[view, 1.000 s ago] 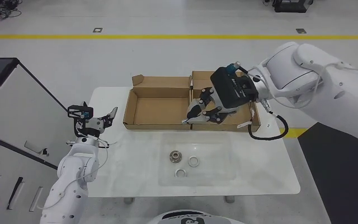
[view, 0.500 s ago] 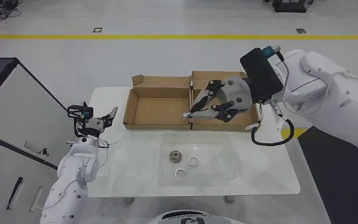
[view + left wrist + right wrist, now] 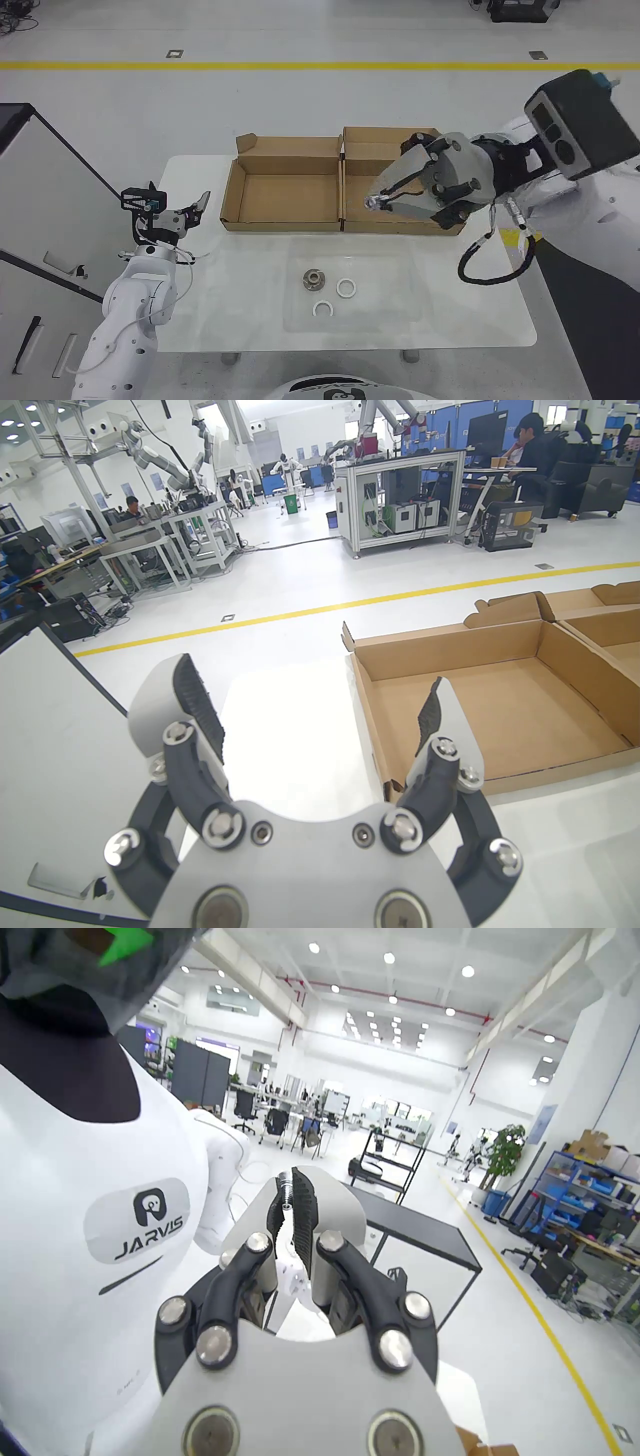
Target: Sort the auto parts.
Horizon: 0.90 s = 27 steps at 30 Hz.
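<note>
My right gripper (image 3: 376,202) hangs over the right cardboard box (image 3: 372,163), shut on a small threaded metal part (image 3: 285,1179) pinched at its fingertips (image 3: 300,1198). The left cardboard box (image 3: 282,226) beside it is empty, as the left wrist view's look into the left box (image 3: 500,705) confirms. On the table in front of the boxes lie a grey metal bearing (image 3: 314,278) and two white rings (image 3: 346,288), (image 3: 322,309). My left gripper (image 3: 186,208) is at the table's left edge, open and holding nothing (image 3: 320,690).
The loose parts rest on a clear sheet (image 3: 385,300) on the white table (image 3: 470,300). A dark-framed panel (image 3: 60,170) stands just left of the table, close to the left arm. Bare table lies right of the parts.
The right arm has swung to the right and its wrist has turned outward, carrying the small metal part from the boxes' shared wall to over the right box. The left arm has kept still.
</note>
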Tool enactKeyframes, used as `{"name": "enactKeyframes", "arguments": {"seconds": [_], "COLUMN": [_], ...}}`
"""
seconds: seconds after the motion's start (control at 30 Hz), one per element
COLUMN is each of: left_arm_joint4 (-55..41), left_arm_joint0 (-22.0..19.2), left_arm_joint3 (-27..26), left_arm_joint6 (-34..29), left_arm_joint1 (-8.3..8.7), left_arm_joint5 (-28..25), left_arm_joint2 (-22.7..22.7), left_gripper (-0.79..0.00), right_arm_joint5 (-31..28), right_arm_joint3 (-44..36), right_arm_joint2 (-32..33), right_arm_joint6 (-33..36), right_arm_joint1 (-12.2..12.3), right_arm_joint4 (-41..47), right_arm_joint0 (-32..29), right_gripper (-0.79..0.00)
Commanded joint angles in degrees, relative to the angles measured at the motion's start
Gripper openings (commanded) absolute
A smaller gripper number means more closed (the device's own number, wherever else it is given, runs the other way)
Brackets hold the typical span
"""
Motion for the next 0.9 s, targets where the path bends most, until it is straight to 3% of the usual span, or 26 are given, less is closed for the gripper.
{"name": "enactKeyframes", "arguments": {"seconds": [0.0,0.33,0.87], "left_arm_joint4": [0.0,0.0,0.0], "left_arm_joint0": [0.0,0.0,0.0], "left_arm_joint3": [0.0,0.0,0.0], "left_arm_joint6": [0.0,0.0,0.0], "left_arm_joint1": [0.0,0.0,0.0], "left_arm_joint5": [0.0,0.0,0.0], "left_arm_joint2": [0.0,0.0,0.0], "left_gripper": [0.0,0.0,0.0], "right_arm_joint5": [0.0,0.0,0.85], "right_arm_joint3": [-0.59,-1.87,-4.24], "right_arm_joint2": [0.31,-2.98,-2.9], "right_arm_joint6": [-4.61,-24.93,-24.91], "right_arm_joint1": [-0.16,-1.02,-1.88], "right_arm_joint4": [-2.33,-16.62,-13.96], "right_arm_joint0": [-0.47,0.71,0.43], "right_gripper": [-0.785,-0.785,-0.785]}}
